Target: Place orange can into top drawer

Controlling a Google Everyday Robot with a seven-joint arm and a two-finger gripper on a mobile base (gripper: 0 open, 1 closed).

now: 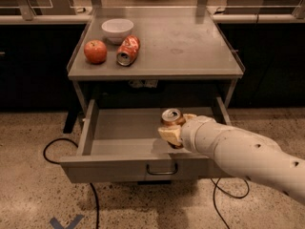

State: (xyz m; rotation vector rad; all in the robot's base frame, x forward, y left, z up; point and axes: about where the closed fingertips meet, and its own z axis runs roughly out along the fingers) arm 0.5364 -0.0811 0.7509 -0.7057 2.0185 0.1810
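The top drawer (pixel 119 167) stands pulled open below the grey table, its front panel and curved handle (pixel 162 170) facing me. My gripper (pixel 174 128) reaches in from the right over the drawer's right half and is shut on the orange can (pixel 171 118). The can is upright, silver top showing, and sits low inside the drawer's opening; whether it touches the drawer floor is hidden by the fingers (pixel 168 135).
On the tabletop (pixel 190 46) at the left lie a redder orange can on its side (pixel 127 50), a red apple (pixel 96 51) and a white bowl (pixel 117 29). Black cables (pixel 57 147) run over the floor left and right of the drawer. Dark cabinets flank the table.
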